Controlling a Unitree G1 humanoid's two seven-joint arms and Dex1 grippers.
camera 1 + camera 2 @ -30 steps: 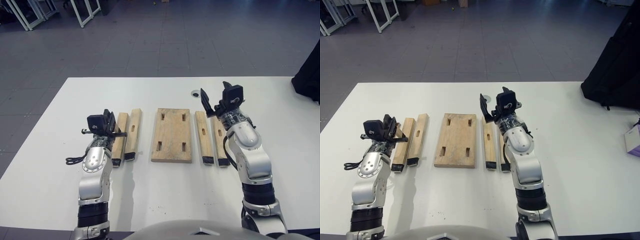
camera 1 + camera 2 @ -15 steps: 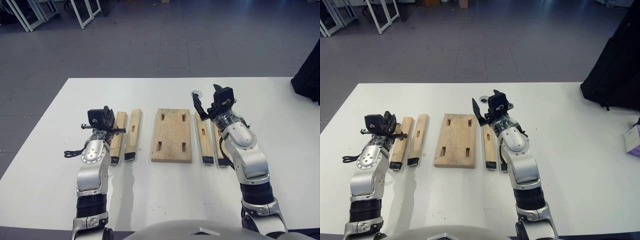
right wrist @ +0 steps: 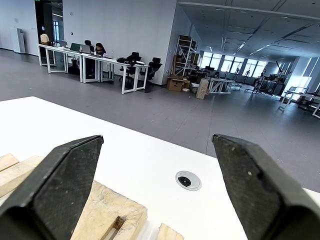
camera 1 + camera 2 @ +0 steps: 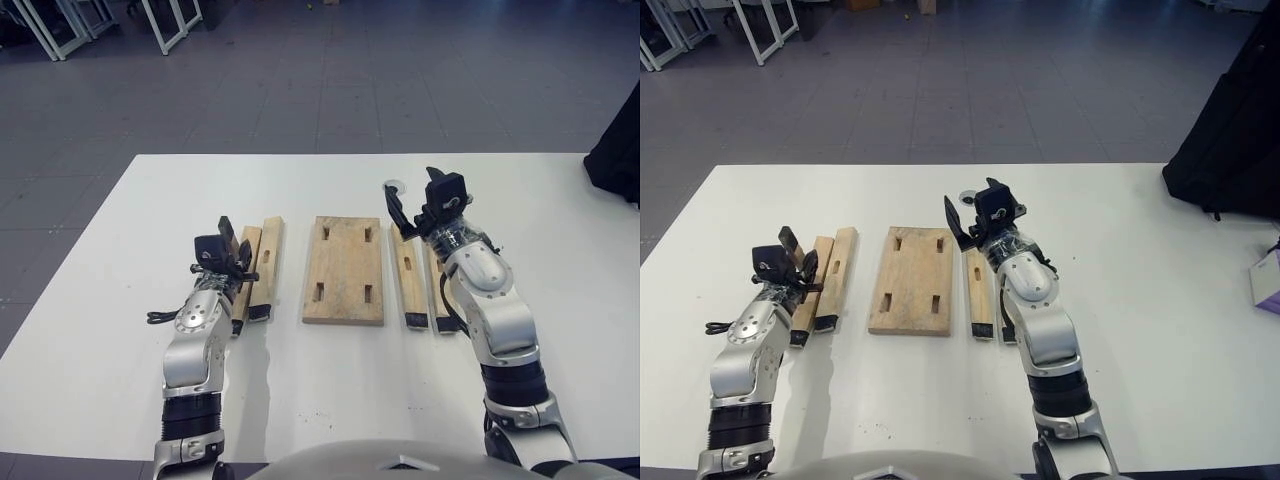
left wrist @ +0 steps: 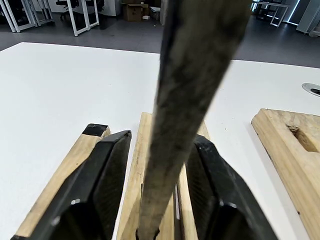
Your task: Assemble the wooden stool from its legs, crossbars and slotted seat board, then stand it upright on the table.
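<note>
Though the left end effector [image 4: 233, 248] is only partly open, the right end effector [image 4: 412, 198] gapes wide.

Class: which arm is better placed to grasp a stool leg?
Left, probably: the left tool sits open, low over the left legs; the right tool is open, higher, above the right legs.

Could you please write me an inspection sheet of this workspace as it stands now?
Surface: white table, round cable port near far edge.
Job's things: seat board flat, centre; left bars, one tilted up between the left pincer's fingers, and two right bars flat beside it; nothing joined.
Clutter: small box near table's right edge.
Pincers: left pincer open over left bars; right pincer open above right bars' far ends.
Cables: black loop by left arm.
Surroundings: grey floor, desk frames.
</note>
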